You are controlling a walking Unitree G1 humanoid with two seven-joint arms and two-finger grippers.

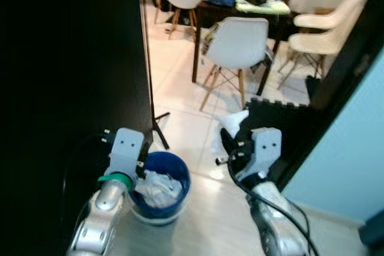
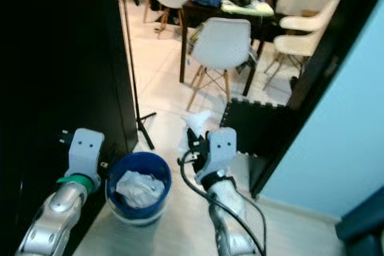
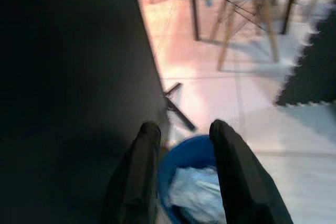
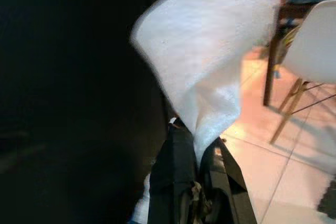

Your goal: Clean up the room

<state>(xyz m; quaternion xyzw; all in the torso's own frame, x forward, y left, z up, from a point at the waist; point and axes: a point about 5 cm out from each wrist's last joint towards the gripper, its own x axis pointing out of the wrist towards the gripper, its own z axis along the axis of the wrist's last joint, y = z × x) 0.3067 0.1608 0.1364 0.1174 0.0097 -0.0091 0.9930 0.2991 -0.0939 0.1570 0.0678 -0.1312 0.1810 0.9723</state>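
Observation:
A blue bucket (image 1: 161, 213) stands on the pale tiled floor just before me, with crumpled white paper (image 1: 158, 187) inside it. My left gripper (image 3: 184, 129) hovers over the bucket's near-left rim. It is open, with nothing between its black fingers (image 3: 144, 166). My right gripper (image 4: 197, 153) is shut on a white sheet of tissue (image 4: 210, 56) that stands up from its fingertips. That gripper (image 1: 228, 143) is held right of the bucket and a little beyond it, with the tissue (image 1: 236, 120) above the floor.
A dark panel (image 1: 66, 76) fills the left side, with a black stand leg (image 1: 158, 125) at its foot. A black foam mat (image 1: 282, 118) lies ahead on the right, beside a light blue wall (image 1: 348, 148). Farther off are white chairs (image 1: 240, 43) and a cluttered dark table (image 1: 252, 10).

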